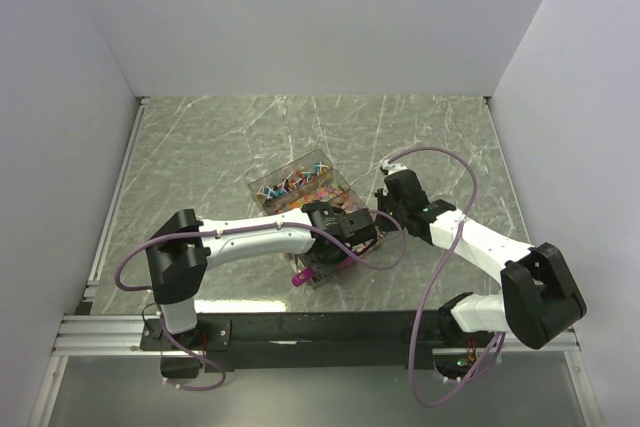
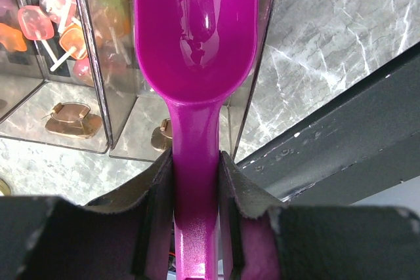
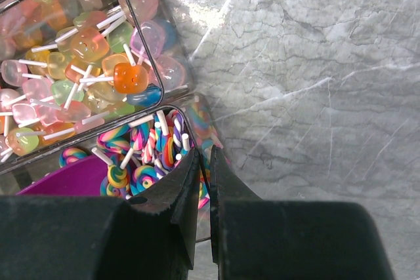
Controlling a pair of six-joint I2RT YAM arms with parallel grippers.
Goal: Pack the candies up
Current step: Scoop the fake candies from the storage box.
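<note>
Mostly hidden overhead, the scoop (image 2: 193, 37) is clamped by the left gripper (image 2: 195, 162); right gripper (image 3: 205, 162) pinches the box (image 3: 162, 86).

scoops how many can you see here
1: the magenta scoop, handle gripped in the left hand, bowl at the clear box. More could be hidden under the arms.

1. The candies (image 3: 128, 77) are small lollipops on white sticks, heaped loose and criss-crossed inside a clear box (image 1: 290, 172) on the table (image 1: 200, 147);
2. one compartment holds translucent, rounded ones in orange, pink, green, yellow and blue;
3. the adjoining compartment holds opaque rainbow swirls (image 3: 141, 152), their sticks pointing every way;
4. from above they read as one mixed-colour heap (image 1: 300, 189) near mid-table.
</note>
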